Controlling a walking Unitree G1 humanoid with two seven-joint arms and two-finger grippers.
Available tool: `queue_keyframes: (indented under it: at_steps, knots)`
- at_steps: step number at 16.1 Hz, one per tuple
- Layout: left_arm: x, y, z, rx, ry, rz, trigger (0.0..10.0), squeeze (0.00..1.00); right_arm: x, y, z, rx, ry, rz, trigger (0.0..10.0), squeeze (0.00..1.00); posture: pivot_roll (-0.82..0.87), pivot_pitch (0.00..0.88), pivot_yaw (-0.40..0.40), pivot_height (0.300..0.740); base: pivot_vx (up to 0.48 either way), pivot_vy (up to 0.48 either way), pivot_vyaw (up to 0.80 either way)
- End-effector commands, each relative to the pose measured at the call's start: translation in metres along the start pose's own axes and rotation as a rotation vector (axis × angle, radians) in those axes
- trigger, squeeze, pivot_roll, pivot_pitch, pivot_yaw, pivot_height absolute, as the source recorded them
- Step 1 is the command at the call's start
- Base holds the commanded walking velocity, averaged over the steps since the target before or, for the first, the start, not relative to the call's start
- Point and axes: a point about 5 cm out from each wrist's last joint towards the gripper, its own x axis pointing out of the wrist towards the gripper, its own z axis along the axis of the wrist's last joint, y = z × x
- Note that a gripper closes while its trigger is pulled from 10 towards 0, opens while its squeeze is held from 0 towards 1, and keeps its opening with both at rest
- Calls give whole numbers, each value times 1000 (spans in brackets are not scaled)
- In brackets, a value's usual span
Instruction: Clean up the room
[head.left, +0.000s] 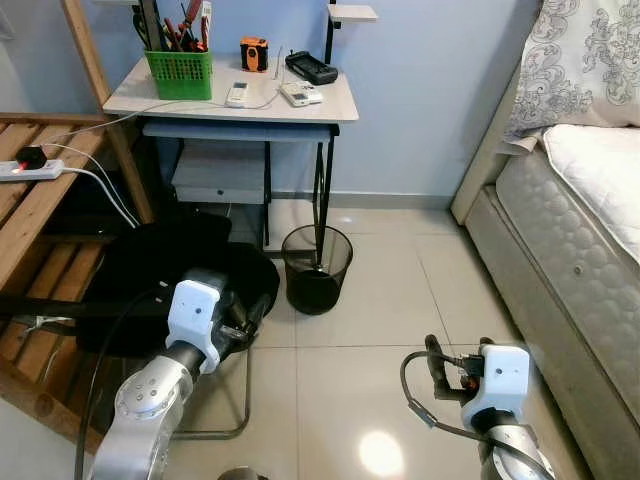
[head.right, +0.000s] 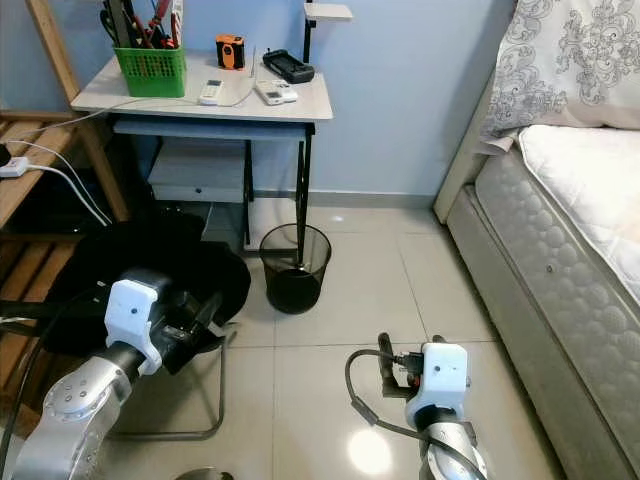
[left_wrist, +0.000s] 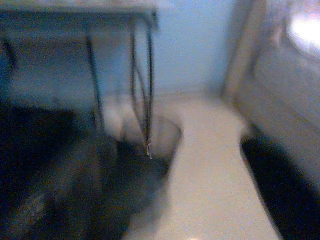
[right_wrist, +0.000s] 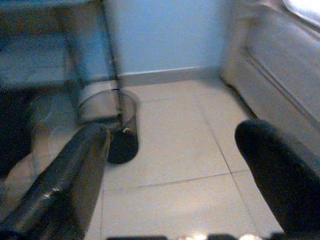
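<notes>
A black mesh wastebasket (head.left: 318, 268) stands on the tiled floor by the leg of a small white desk (head.left: 330, 104). My left gripper (head.left: 250, 316) hovers low to the left of the basket, over a black chair (head.left: 150, 275). In the blurred left wrist view its dark fingers (left_wrist: 60, 200) look spread, with the basket (left_wrist: 150, 145) ahead of them. My right gripper (head.left: 440, 360) hangs over bare tiles to the right of the basket. Its two fingers (right_wrist: 75, 170) stand wide apart and hold nothing, and the basket (right_wrist: 117, 125) lies ahead of them.
On the desk are a green basket of tools (head.left: 180, 68), two white remotes (head.left: 300, 93), an orange gadget (head.left: 254, 53) and a black device (head.left: 311, 68). A wooden frame (head.left: 40, 190) with a power strip (head.left: 30, 168) stands left. A bed (head.left: 580, 230) runs along the right.
</notes>
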Motion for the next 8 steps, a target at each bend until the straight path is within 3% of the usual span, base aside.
queue_keyframes:
  at_steps: [1, 4, 6, 8]
  knots:
    - [16, -34, 30, 14, -108, -101, 10000, 0, 12, 25, 45, 22, -168, 92, 10000, 0, -49, 0, -5, 740, 0, 0, 0]
    - [19, -32, 31, 1, -110, -86, 10000, 0, 13, 31, 46, 14, -169, 115, 10000, 0, -51, 0, -10, 740, 0, 0, 0]
    - [21, -28, 29, -36, -107, -25, 10000, 0, 15, 34, 47, 15, -150, 132, 10000, 0, -27, 0, -25, 740, 120, -414, 0]
    - [-10, -2, 8, 4, -81, 65, 10000, 0, -8, 8, 31, -41, -120, 78, 10000, 0, -19, 0, -25, 740, 176, -154, 0]
